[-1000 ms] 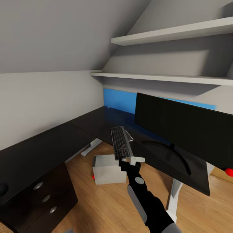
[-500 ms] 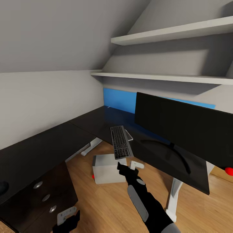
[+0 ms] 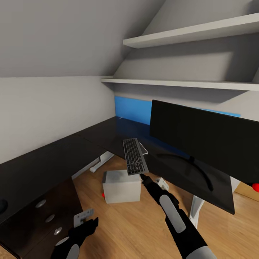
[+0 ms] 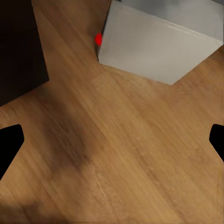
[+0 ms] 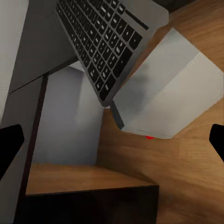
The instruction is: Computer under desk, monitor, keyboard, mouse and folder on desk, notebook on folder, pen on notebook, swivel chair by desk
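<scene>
Sloped grey walls and two white wall shelves (image 3: 194,36) closed the corner around the long black L-shaped tabletop (image 3: 54,163). On it, the slim dark grey keyboard with low black keys (image 3: 133,156) lay in front of the wide black flat monitor (image 3: 205,136), its near end overhanging the tabletop edge. Below, on the wood floor (image 3: 126,226), stood the small pale grey box-shaped computer (image 3: 121,187).

The right tool (image 3: 153,181) hovered just beside that overhanging end, its fingers spread with nothing between them. The left tool (image 3: 86,219) hung low near the dark drawers (image 3: 46,219), also spread and empty.

The keyboard step seemed almost done; the next move probably called for the mouse.

A blue surface (image 3: 133,109) behind the monitor was partly covered, and I could not tell what it was. The small grey object beside the keyboard's far end was also unclear.
</scene>
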